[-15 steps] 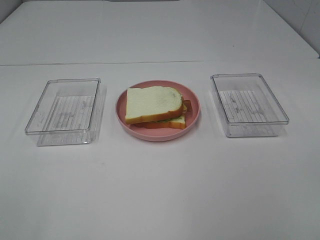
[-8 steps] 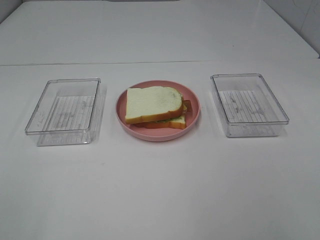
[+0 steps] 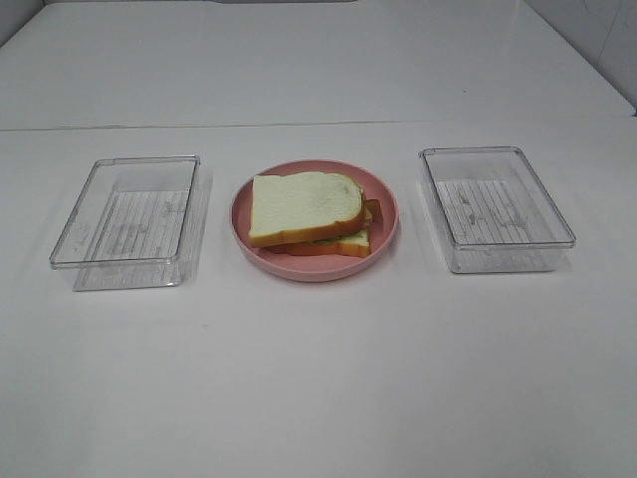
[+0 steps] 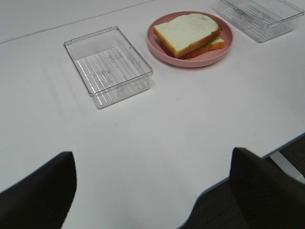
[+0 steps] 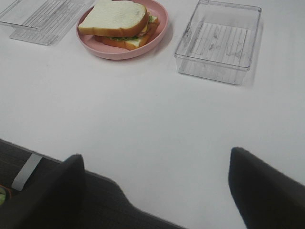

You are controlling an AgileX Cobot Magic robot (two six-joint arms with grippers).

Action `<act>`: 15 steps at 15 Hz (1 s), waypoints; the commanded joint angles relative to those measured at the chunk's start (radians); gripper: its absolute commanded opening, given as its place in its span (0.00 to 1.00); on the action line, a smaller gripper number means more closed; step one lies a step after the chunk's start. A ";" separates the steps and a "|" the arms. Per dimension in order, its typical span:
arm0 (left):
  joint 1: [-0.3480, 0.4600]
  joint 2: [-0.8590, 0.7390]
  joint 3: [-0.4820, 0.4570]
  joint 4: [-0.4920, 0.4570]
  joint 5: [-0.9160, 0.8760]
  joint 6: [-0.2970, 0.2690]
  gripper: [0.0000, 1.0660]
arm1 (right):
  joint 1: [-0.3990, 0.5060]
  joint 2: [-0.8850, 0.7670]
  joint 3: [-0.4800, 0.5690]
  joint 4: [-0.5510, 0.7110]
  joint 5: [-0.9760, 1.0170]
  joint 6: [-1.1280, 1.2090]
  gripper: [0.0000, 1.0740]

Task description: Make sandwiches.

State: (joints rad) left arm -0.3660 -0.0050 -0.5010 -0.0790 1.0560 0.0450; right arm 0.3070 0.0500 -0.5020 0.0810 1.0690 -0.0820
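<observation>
A sandwich (image 3: 307, 211) lies on a round pink plate (image 3: 383, 237) in the middle of the white table: a white bread slice with orange-brown crust on top, green lettuce, yellow cheese and reddish bacon at the edges, and a second slice beneath. It also shows in the left wrist view (image 4: 189, 33) and the right wrist view (image 5: 119, 21). My left gripper (image 4: 152, 191) is open and empty, back over the table's near edge. My right gripper (image 5: 155, 191) is open and empty, also at the near edge. Neither arm shows in the exterior high view.
An empty clear plastic tray (image 3: 129, 219) stands left of the plate and another empty clear tray (image 3: 495, 207) stands right of it. The table's near edge (image 5: 124, 202) runs below both grippers, with dark floor beyond it.
</observation>
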 commanded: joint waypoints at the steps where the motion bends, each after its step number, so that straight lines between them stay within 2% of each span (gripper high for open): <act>1: -0.004 -0.022 0.002 -0.005 -0.009 0.003 0.78 | -0.001 -0.008 0.001 0.002 -0.013 -0.012 0.72; 4: -0.004 -0.022 0.002 -0.005 -0.009 0.003 0.78 | -0.003 -0.008 0.001 0.002 -0.013 -0.012 0.72; 6: 0.014 -0.022 0.002 -0.005 -0.009 0.003 0.78 | -0.068 -0.008 0.001 0.006 -0.013 -0.012 0.72; 7: 0.108 -0.022 0.002 -0.004 -0.009 0.003 0.78 | -0.170 -0.008 0.001 0.007 -0.013 -0.012 0.72; 10: 0.244 -0.022 0.002 -0.004 -0.009 0.003 0.78 | -0.291 -0.009 0.001 0.007 -0.013 -0.012 0.72; 13: 0.306 -0.022 0.002 -0.004 -0.009 0.003 0.78 | -0.313 -0.062 0.001 0.007 -0.013 -0.012 0.72; 15: 0.312 -0.025 0.002 -0.004 -0.009 0.003 0.78 | -0.313 -0.070 0.001 0.007 -0.013 -0.012 0.72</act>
State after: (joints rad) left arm -0.0560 -0.0050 -0.5010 -0.0790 1.0560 0.0450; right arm 0.0010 -0.0060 -0.5020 0.0830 1.0650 -0.0820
